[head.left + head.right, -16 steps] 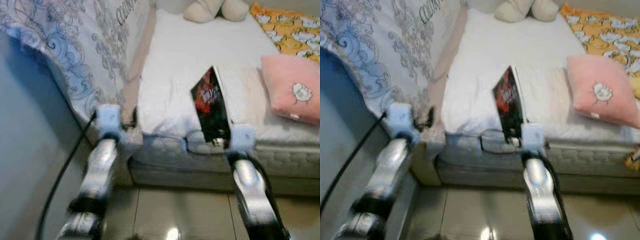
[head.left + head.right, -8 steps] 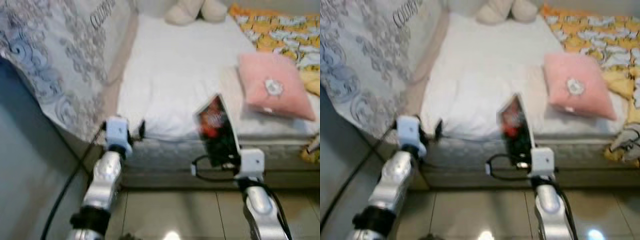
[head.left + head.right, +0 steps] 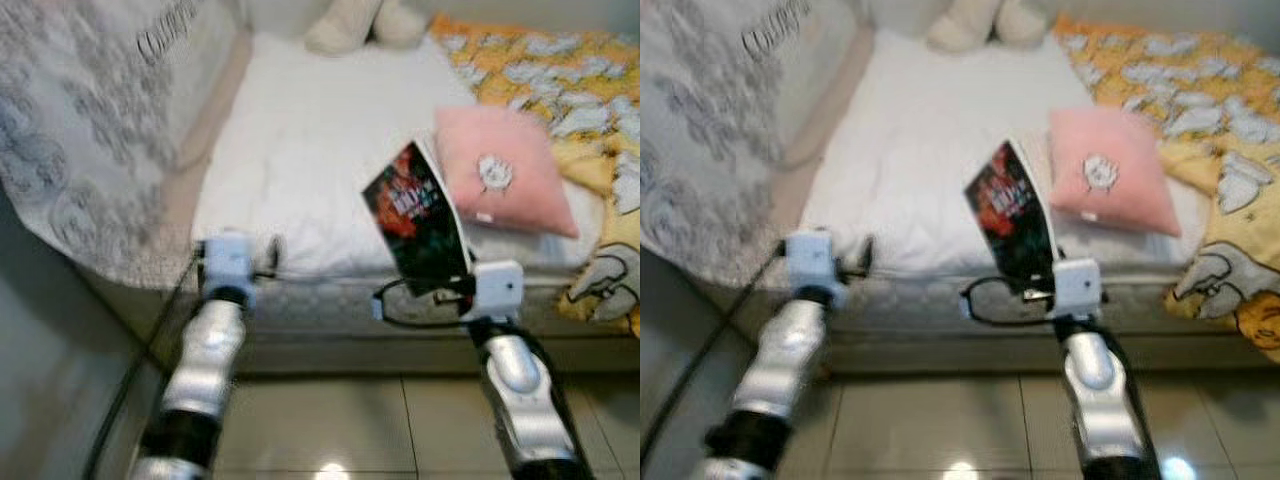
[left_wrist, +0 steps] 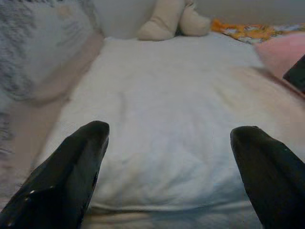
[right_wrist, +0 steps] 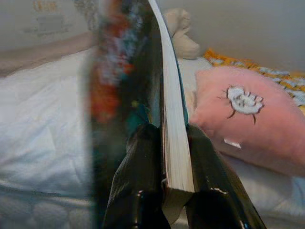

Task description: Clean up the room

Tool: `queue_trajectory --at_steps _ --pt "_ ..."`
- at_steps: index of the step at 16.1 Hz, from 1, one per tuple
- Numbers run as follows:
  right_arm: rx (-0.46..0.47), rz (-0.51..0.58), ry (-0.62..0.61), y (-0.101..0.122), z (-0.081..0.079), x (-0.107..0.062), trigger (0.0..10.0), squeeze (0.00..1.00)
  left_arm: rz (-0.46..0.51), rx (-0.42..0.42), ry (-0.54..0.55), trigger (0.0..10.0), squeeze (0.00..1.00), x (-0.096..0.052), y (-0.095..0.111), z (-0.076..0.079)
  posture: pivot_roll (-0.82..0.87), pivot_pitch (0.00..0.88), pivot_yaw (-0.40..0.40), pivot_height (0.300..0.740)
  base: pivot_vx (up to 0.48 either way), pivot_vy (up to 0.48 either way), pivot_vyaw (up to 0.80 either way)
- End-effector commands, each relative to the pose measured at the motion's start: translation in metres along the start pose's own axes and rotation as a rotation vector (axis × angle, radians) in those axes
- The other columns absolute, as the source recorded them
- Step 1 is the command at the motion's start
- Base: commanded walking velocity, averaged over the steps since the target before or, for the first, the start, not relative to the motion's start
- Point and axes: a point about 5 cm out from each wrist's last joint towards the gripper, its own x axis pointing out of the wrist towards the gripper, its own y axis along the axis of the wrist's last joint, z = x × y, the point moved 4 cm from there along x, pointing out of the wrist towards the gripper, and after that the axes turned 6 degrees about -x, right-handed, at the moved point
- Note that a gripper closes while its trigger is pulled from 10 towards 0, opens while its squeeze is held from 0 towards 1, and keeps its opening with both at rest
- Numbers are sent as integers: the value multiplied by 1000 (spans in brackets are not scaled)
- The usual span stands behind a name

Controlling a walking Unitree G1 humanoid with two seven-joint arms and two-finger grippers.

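Now the right gripper (image 5: 164,157) clamps a book (image 3: 418,220) by its lower edge, one black finger (image 5: 136,176) pressed on the dark red-and-black cover and the other on the back, with the white page block squeezed between them. Held this way, the book stands tilted up from the gripper, above the front edge of the bed (image 3: 300,160). Just past the book on the gripper's outer side lies a pink pillow (image 3: 500,180) with a small white sheep figure, and beyond that a yellow blanket (image 3: 1180,90) with white shapes spreads toward the far corner. Over on the other side, the left gripper (image 4: 167,157) hovers at the mattress edge with its two fingers (image 4: 71,167) spread wide apart and nothing between them. Ahead of it stretches the white sheet, with a cream plush toy (image 4: 171,21) at the far end. A patterned grey-white cover (image 3: 80,130) rises beside the left arm.
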Motion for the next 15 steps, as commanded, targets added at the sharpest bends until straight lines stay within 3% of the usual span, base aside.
queue_trajectory --at_steps 1,6,15 --pt "13 54 -11 15 1 7 0 0 2 13 57 10000 0 0 3 -17 -44 0 32 740 480 0 0" --pt "26 69 -14 22 2 16 0 0 6 0 74 10000 0 0 4 -18 -42 0 31 740 480 0 0" --pt "32 51 -29 17 5 13 0 0 23 21 32 10000 0 3 9 -10 -50 0 41 740 480 0 0"
